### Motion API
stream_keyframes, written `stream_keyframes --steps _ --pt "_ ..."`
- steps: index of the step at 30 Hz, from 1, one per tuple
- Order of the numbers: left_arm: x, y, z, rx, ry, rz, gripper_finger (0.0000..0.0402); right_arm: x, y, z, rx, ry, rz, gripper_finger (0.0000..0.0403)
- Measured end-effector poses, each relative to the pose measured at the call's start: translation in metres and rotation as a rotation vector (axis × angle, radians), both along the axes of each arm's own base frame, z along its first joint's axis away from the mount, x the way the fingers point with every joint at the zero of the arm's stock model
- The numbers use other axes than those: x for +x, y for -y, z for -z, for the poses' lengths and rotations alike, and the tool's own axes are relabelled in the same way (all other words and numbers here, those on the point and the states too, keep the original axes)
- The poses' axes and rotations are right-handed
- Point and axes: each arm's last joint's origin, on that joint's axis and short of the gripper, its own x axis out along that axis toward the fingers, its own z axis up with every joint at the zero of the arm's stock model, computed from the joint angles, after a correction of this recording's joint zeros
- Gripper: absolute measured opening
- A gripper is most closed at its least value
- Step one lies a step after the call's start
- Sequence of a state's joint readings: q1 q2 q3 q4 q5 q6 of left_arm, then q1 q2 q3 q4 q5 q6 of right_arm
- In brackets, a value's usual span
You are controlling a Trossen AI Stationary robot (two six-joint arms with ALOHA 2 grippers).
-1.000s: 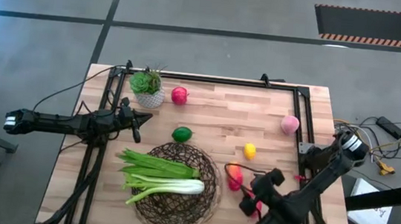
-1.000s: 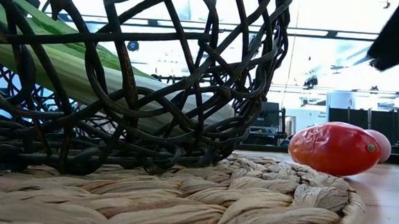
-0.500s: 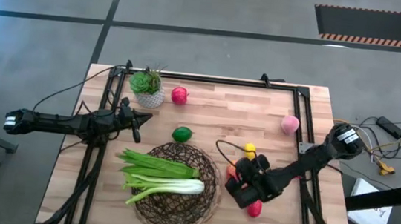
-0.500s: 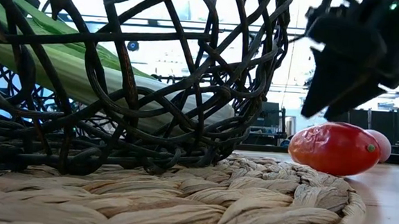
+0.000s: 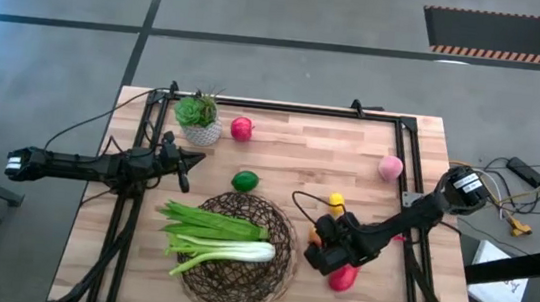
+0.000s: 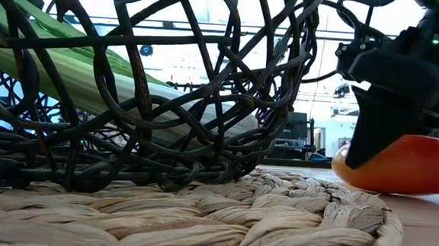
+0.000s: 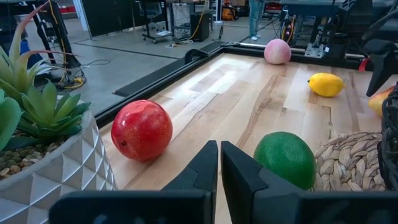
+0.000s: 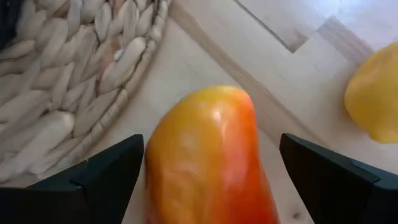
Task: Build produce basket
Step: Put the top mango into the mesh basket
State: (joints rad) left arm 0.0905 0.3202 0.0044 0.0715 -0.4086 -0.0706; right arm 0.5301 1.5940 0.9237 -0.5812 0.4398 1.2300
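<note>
1. Over on the left edge of the table, the left gripper (image 5: 184, 165) sits parked with its fingers pinched together, holding nothing. Leave it be.
2. Centre-near, the wicker basket (image 5: 280, 225) rests on a woven mat (image 6: 290, 219) and already has the leafy greens (image 5: 204, 220) and leek (image 5: 231, 253) in it.
3. Just right of the basket, the right gripper (image 5: 324, 247) hangs low over a red-orange fruit (image 8: 208, 158), fingers spread wide either side of it, not yet squeezing.
4. My take: keep the fruit centred between the fingers, drop a touch lower, then close gently, since it looks smooth and could squirt out.
5. Watch the lemon (image 5: 336, 200) close by, farther back.
</note>
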Motion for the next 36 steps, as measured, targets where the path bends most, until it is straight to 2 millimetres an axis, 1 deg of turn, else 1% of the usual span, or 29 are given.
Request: stream_keyframes --steps 7,11,14,17,22,27,30,33,36 --pt "0.0 0.0 0.0 0.0 0.0 0.0 0.0004 0.001 -0.003 -0.008 -0.014 -0.069 -0.091 0.0327" --pt "0.0 0.0 0.0 0.0 0.0 0.0 0.0004 0.005 -0.005 -0.015 -0.023 -0.074 -0.114 0.0319" --pt "0.0 0.0 0.0 0.0 0.0 0.0 0.0004 0.006 -0.006 -0.017 0.012 -0.082 -0.121 0.0316" --pt "0.0 0.0 0.0 0.0 0.0 0.0 0.0004 0.004 -0.007 -0.015 0.076 -0.114 -0.116 0.0315" --pt "0.0 0.0 0.0 0.0 0.0 0.0 0.0004 0.001 -0.006 -0.007 0.082 -0.137 -0.088 0.0309" --pt "0.0 0.0 0.0 0.0 0.0 0.0 0.0004 0.002 -0.006 0.001 0.057 -0.158 -0.095 0.0275" --pt "0.0 0.0 0.0 0.0 0.0 0.0 0.0004 0.002 -0.006 0.0 0.034 -0.153 -0.114 0.0248" --pt "0.0 0.0 0.0 0.0 0.0 0.0 0.0004 0.004 -0.007 -0.011 -0.018 -0.121 -0.133 0.0243" --pt "0.0 0.0 0.0 0.0 0.0 0.0 0.0004 0.012 -0.011 -0.041 -0.046 -0.013 -0.155 0.0244"
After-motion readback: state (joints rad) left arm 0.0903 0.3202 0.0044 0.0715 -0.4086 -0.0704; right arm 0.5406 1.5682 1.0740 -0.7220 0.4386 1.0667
